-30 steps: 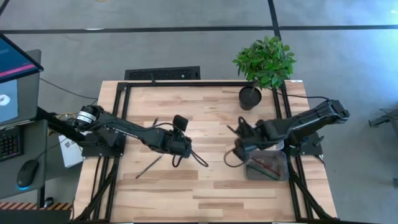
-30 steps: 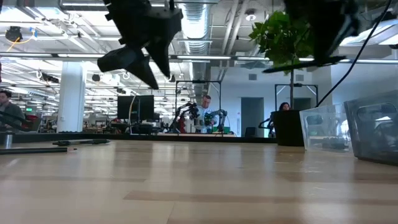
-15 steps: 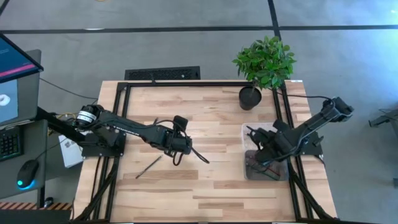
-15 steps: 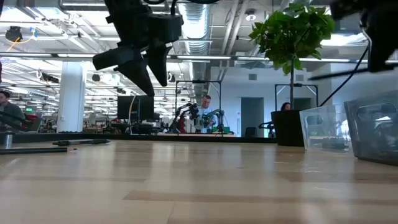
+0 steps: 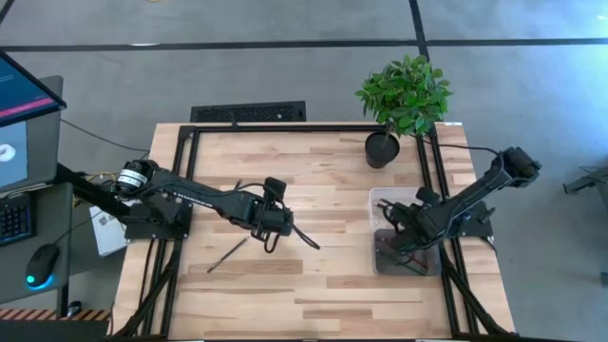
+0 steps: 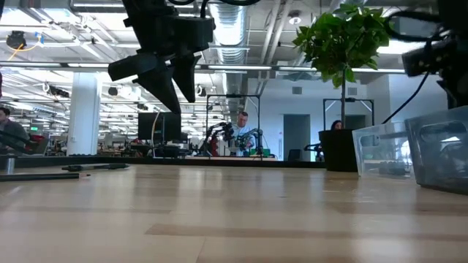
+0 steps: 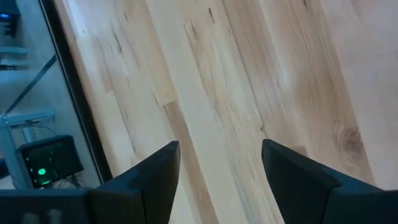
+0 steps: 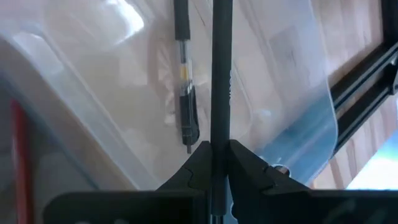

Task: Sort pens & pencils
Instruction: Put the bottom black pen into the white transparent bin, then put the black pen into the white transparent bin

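My right gripper (image 8: 220,148) is shut on a dark pen (image 8: 221,68) and hangs over the clear bin (image 5: 391,204) at the table's right edge. Another pen (image 8: 183,81) lies in that bin. A darker bin (image 5: 410,258) next to it holds reddish pencils (image 8: 17,155). My left gripper (image 5: 270,237) hovers open above the table's middle, with only bare wood between its fingers (image 7: 158,171). One thin dark pen (image 5: 228,255) lies flat on the wood near it, to its left. The low view shows two pens (image 6: 95,167) lying on the table at the left. My right gripper pinches the dark pen's shaft (image 8: 221,134) between its two fingers. The pen sticks out sideways, across the fingers. The fingers slant down from above, and the pen is lifted clear above the clear bin.
A potted plant (image 5: 382,149) stands at the table's far right, just beyond the bins. A black frame (image 5: 190,152) runs along the table's edges. The wood between the two arms is bare.
My right gripper, still shut on the dark pen, has swung from the table's middle toward its right edge and sunk, and now hangs over the bins. My left gripper has stayed in place and turned a little at the wrist.
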Available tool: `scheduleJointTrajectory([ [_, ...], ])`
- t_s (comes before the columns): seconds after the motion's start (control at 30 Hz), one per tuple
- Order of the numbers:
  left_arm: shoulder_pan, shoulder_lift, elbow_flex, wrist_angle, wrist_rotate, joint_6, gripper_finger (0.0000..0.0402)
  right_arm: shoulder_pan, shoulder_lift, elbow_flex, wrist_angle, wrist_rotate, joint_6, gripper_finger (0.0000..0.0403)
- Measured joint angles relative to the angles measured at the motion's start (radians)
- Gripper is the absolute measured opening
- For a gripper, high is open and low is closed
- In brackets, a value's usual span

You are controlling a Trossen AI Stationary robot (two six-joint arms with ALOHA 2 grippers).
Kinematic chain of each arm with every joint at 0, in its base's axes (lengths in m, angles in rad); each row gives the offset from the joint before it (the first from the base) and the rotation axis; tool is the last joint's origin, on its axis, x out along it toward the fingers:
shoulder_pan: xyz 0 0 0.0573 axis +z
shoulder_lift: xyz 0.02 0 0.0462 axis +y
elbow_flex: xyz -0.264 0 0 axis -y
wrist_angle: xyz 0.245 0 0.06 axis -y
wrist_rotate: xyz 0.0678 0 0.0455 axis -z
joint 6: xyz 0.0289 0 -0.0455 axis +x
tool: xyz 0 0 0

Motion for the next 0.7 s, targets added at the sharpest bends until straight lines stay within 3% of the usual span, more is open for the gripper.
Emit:
scheduleJointTrajectory([
  [0.3, 0.000, 0.000, 0.000, 0.000, 0.000, 0.000, 0.0219, -0.020, 0.006, -0.012, 0.045, 0.003, -0.031, 0.0071],
  [0.7, 0.000, 0.000, 0.000, -0.008, -0.001, -0.002, 0.0219, -0.033, 0.006, -0.007, 0.044, 0.000, 0.003, 0.0161],
])
